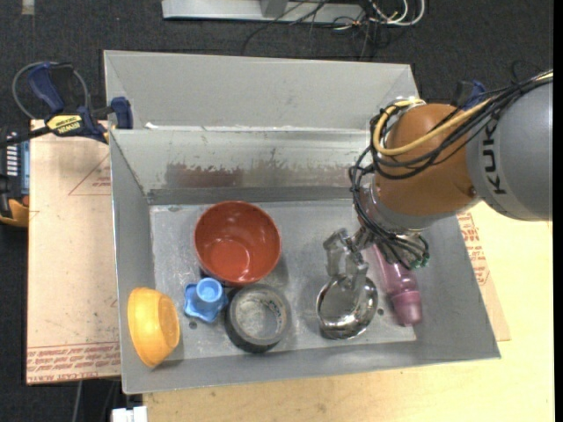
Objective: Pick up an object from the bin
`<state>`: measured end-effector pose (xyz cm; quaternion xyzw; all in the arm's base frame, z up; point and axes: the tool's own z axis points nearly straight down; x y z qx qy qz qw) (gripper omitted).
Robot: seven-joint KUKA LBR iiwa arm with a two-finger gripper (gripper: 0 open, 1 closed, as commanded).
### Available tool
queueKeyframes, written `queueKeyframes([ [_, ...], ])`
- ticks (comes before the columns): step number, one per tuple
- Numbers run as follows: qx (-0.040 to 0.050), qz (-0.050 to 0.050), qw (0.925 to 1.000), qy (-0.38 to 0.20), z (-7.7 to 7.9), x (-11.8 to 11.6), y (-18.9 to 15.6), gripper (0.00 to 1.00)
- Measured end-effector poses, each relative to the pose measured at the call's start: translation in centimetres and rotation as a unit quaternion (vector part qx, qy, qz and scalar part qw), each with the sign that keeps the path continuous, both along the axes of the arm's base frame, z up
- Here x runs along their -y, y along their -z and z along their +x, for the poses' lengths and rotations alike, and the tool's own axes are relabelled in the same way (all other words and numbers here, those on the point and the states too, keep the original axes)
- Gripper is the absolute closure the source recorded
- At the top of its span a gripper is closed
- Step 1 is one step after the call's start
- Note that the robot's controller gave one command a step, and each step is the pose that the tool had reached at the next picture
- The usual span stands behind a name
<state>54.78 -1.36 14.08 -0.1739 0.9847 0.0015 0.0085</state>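
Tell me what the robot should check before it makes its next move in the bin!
1. Is the end effector above something? Ok: it hangs over the shiny metal bowl at the bin's front right.
2. Is it holding anything already? Cannot tell: its metal parts blend in with the bowl.
3. Is there room on the bowl's right? Not ok: the pink bottle lies close beside it, and whether they touch cannot be told.
4. Is there room on the bowl's left? Ok: the black ring lies apart from it.
5. Are the other things out of the way? Ok: the red bowl and yellow cup sit further left.
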Motion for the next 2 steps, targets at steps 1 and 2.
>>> queueKeyframes([
  [1,0.0001,0.000,1.0000,0.001,0.01,-0.06,-1.64,1.00],
  [2,0.0023,0.001,1.0000,0.001,0.13,-0.10,-2.60,1.00],
])
